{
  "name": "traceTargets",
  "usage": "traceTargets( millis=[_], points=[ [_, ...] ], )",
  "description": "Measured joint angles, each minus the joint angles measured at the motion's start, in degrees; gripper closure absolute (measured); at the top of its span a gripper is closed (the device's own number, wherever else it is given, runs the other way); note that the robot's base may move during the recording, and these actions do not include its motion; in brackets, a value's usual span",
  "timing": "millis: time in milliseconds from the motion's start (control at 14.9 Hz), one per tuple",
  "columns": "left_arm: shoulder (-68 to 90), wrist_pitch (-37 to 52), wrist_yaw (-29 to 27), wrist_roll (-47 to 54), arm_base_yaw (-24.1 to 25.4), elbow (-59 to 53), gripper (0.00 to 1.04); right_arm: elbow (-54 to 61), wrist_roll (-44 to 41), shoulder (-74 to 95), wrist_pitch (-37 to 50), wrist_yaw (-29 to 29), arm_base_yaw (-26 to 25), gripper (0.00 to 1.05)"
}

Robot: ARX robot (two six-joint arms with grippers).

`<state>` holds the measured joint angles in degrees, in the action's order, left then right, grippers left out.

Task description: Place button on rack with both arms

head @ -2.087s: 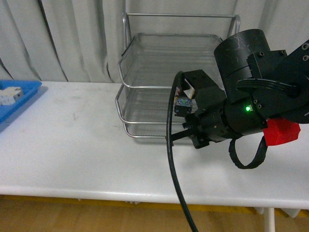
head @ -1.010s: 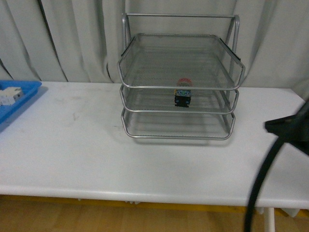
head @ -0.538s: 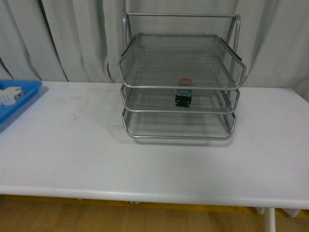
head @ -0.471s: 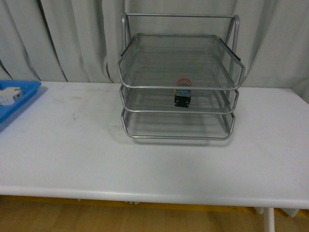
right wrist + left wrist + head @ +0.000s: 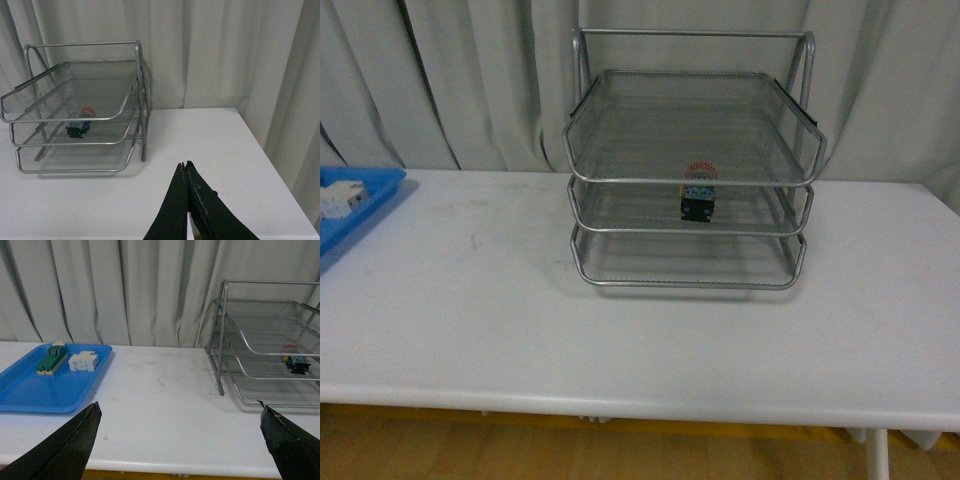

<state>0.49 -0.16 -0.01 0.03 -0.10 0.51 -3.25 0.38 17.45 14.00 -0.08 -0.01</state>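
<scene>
Now the button sits in the middle tier of the rack, toward the tier's front edge, its red cap up under the top shelf's mesh. The rack stands on the white table, backed by pale curtains. Well off to the rack's left lies a blue tray holding a green block and a white component side by side. The left gripper hangs spread wide above the table, grasping nothing. The right gripper is pressed closed on nothing, to the rack's right.
</scene>
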Motion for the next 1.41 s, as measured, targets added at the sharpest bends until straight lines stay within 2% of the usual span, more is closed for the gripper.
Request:
traceTargets(
  millis=[471,538,606,1212,1279,1413],
  points=[
    [0.0,0.0,0.0,0.0,0.0,0.0,0.07,2.6,0.0,-7.4,-3.6,0.0,0.0,1.03],
    [0.0,0.0,0.0,0.0,0.0,0.0,0.07,2.6,0.0,-9.6,-7.0,0.0,0.0,1.03],
    [0.0,0.0,0.0,0.0,0.0,0.0,0.07,2.6,0.0,-14.9,-14.4,0.1,0.0,1.03],
    [0.0,0.0,0.0,0.0,0.0,0.0,0.07,2.6,0.0,-17.2,-14.2,0.1,0.0,1.03],
    [0.0,0.0,0.0,0.0,0.0,0.0,0.07,2.6,-0.2,-17.2,-14.2,0.1,0.0,0.96],
    [0.0,0.0,0.0,0.0,0.0,0.0,0.07,2.6,-0.2,-17.2,-14.2,0.1,0.0,0.7]
  ],
)
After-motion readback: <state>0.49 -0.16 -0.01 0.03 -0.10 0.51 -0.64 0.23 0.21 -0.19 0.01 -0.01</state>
